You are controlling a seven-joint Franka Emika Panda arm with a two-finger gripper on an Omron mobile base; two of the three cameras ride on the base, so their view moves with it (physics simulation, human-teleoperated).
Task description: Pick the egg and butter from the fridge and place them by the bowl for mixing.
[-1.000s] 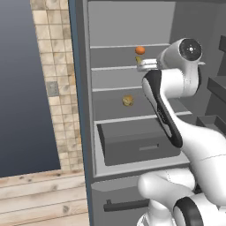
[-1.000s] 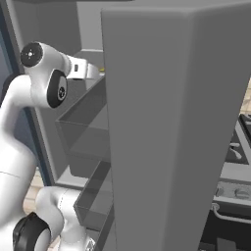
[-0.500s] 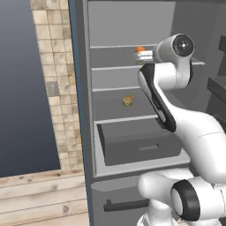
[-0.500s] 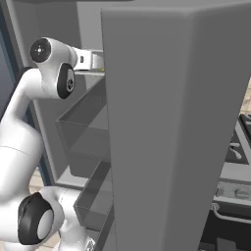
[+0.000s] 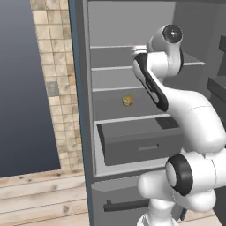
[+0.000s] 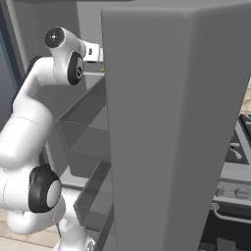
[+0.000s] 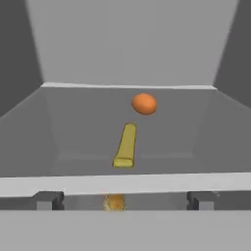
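Note:
In the hand view the egg (image 7: 144, 104), a small orange-brown oval, lies far back on a grey shelf of the fridge (image 5: 114, 22). The butter (image 7: 125, 145), a thin yellow stick, lies just in front of it, pointing toward me. My gripper (image 7: 125, 201) is open, level with the shelf's pale front edge (image 7: 147, 183), short of the butter, with nothing between its fingertips (image 7: 47, 200). In the left base view the arm (image 5: 154, 75) reaches into the upper fridge and covers both items. The bowl is out of view.
A tan lumpy round item (image 5: 128, 100) sits on the shelf below, also glimpsed under the shelf edge as that tan item (image 7: 114, 202). A grey drawer (image 5: 137, 141) stands beneath. The open fridge door (image 6: 171, 122) rises close on the right. Tiled wall (image 5: 53, 66) lies left.
The arm has swung left and further into the upper fridge shelf. The egg, visible beside the arm before, is now covered by it in the left base view. Jaws stay wide.

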